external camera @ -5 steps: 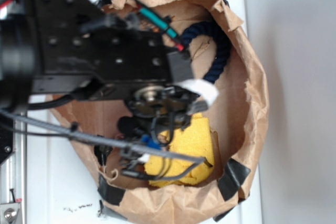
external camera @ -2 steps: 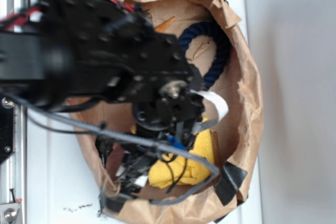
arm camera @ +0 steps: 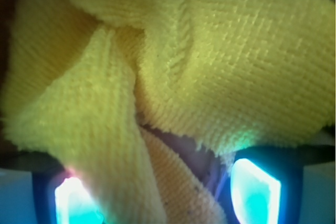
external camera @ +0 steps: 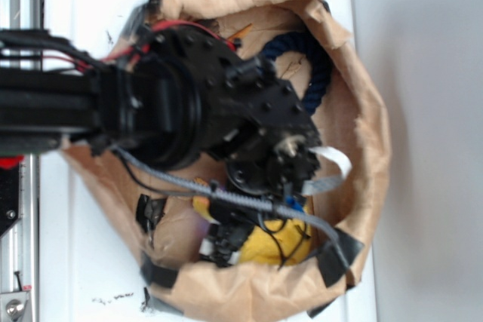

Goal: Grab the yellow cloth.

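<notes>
The yellow cloth [arm camera: 210,61] fills the wrist view, wrinkled, with a thick fold running down between my fingers. My gripper [arm camera: 167,198] is open; its glowing fingertips [arm camera: 254,192] stand wide apart on either side of that fold. In the exterior view the black arm reaches down into the brown paper bag [external camera: 366,122], and the gripper [external camera: 226,240] is low over the cloth [external camera: 293,240]. Only the cloth's right part shows past the wrist and cables.
A navy rope [external camera: 321,73] curves along the bag's upper right inside wall. An orange-tan tip [external camera: 240,32] shows at the top, beside the arm. Black tape patches [external camera: 337,256] hold the bag's lower rim. The bag's crumpled walls closely ring the arm.
The arm has swung and shifted a little to the right. It now covers more of the yellow cloth, which looks more bunched up.
</notes>
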You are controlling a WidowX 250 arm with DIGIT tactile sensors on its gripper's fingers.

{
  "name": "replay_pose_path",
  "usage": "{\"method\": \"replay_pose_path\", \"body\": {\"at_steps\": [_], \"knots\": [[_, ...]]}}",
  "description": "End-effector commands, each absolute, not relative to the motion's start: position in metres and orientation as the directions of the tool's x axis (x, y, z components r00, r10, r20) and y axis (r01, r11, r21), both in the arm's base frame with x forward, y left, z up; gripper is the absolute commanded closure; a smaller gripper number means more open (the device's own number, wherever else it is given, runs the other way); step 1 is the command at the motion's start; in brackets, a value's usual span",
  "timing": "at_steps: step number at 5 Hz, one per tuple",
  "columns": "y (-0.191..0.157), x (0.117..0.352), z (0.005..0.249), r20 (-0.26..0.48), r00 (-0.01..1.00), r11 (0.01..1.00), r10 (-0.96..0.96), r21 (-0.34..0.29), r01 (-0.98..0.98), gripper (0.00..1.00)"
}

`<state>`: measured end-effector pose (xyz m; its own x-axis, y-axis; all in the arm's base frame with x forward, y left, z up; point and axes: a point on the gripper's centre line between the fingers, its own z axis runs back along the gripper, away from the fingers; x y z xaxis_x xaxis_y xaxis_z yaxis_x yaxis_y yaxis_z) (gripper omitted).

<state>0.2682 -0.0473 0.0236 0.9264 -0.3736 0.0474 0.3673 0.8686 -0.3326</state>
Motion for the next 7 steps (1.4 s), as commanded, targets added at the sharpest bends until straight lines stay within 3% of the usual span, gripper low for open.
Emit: {"method": "replay_pose_path", "body": {"at_steps": [1,3,4,5,6,7], "knots": [[-0.045,0.286,0.032,0.097,0.942,0.896,-0.322,-0.292,0.336,1.00],[-0.034,0.288,0.051,0.130,0.950,0.891,-0.285,-0.328,0.313,1.00],[-0.010,0.283,0.086,0.268,0.948,0.932,-0.171,-0.269,0.244,1.00],[0.012,0.275,0.120,0.344,0.937,0.946,-0.059,-0.280,0.163,1.00],[0.030,0.259,0.162,0.386,0.919,0.971,0.077,-0.238,0.019,1.00],[0.033,0.248,0.183,0.335,0.926,0.974,0.172,-0.197,-0.110,1.00]]}}
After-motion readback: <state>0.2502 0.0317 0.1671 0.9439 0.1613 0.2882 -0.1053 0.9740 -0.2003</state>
